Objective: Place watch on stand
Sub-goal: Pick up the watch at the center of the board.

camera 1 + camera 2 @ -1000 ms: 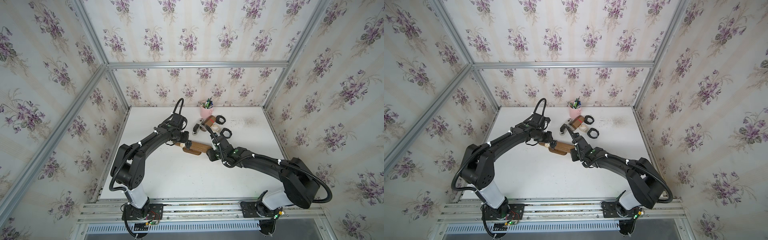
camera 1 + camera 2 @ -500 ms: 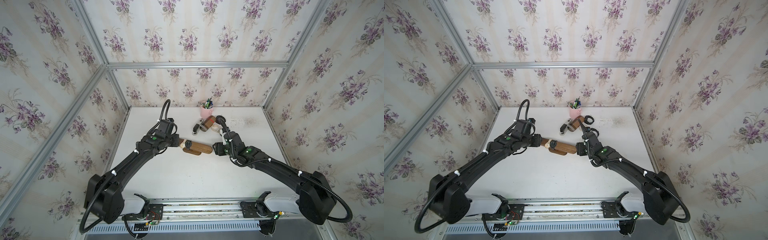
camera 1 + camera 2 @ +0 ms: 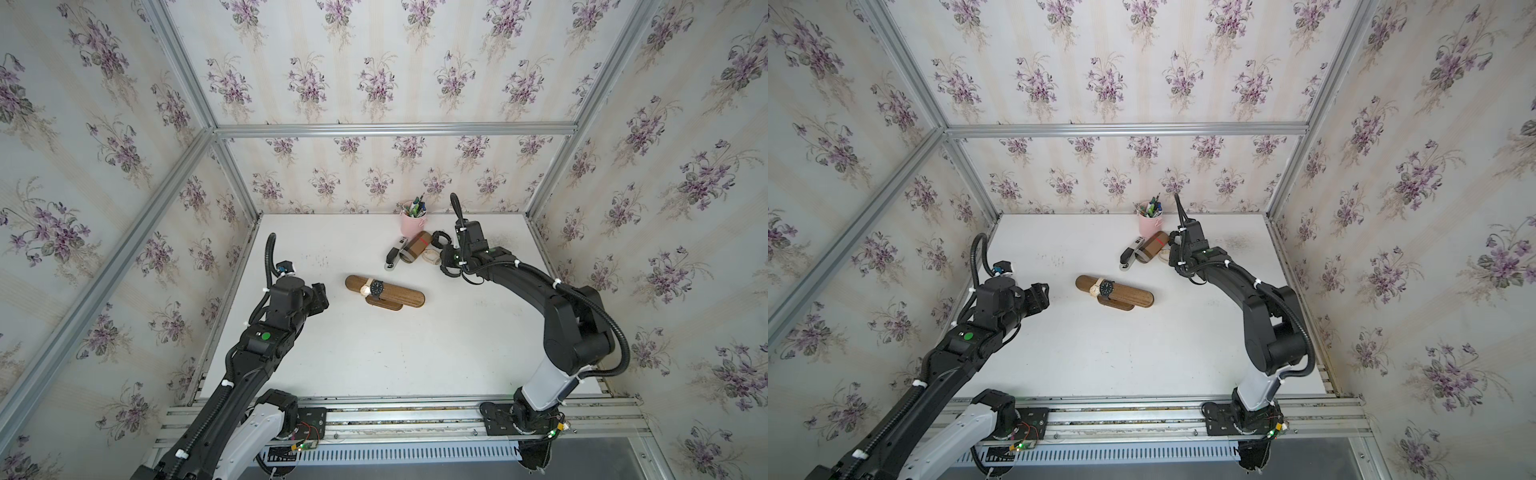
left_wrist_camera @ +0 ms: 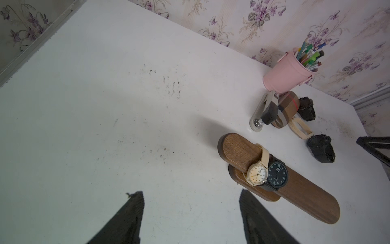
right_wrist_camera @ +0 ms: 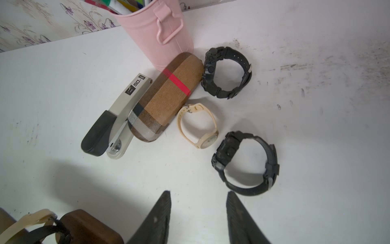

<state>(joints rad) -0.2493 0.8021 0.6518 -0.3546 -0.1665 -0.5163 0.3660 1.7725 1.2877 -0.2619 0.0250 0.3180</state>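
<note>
The stand [image 3: 384, 292], a long dark-brown wooden bar with rounded ends on a flat oval base, lay near the middle of the table [image 3: 374, 365], carrying a cream watch [image 4: 256, 172] and a black-faced watch [image 4: 277, 174] touching side by side. My left gripper [image 4: 190, 192] and my right gripper [image 5: 198, 192] were both spread, nothing between the fingers. My right wrist view cut the stand off at its edge, and both top views showed the dials too small to read.

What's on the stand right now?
Two watches strapped around the stand, side by side: a cream watch and a black watch. Under the bar, their straps are hidden.
</note>
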